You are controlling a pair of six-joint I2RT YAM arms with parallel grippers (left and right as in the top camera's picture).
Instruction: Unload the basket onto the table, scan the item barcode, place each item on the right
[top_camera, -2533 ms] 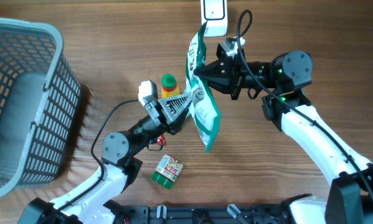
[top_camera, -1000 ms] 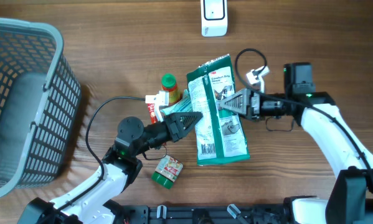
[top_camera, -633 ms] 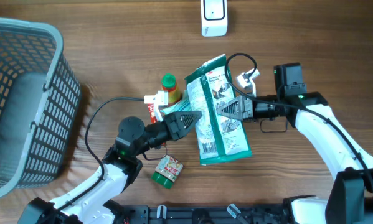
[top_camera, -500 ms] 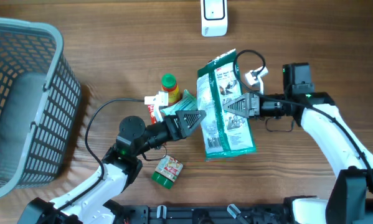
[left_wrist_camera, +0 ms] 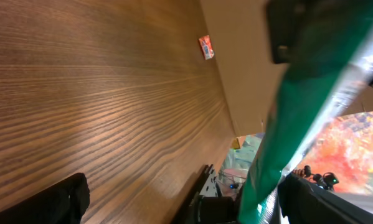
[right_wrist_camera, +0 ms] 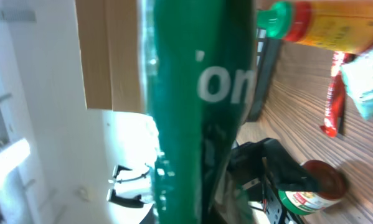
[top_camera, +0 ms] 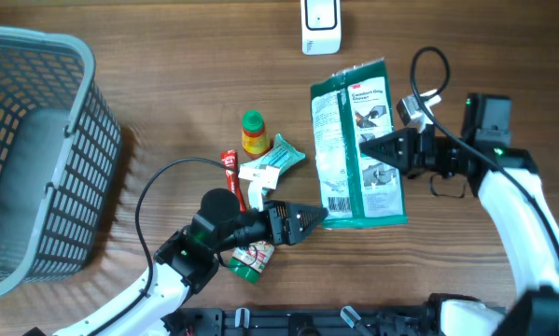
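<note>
Green-lidded jar [top_camera: 250, 257] lies on its side nearest the arm bases, at 6 o'clock on the table [top_camera: 167, 75]. Just past it, the left gripper [top_camera: 316, 217] points toward 3 o'clock with its jaws spread wide, holding nothing, its tips just beside the pouch's near-left corner. The pouch [top_camera: 340, 159] sits at 2 o'clock from the table's centre, printed face turned up to the overhead camera. It is glossy green with a large white panel of text and a small picture, and a barcode [top_camera: 336, 202] near the lower left. The right gripper [top_camera: 366, 149] reaches in from 3 o'clock and pinches the pouch at mid-height. A bottle [top_camera: 253, 133] stands left of the pouch. Farthest off, the scanner [top_camera: 317, 23] is at 12 o'clock and the basket [top_camera: 83, 56] at 9.
</note>
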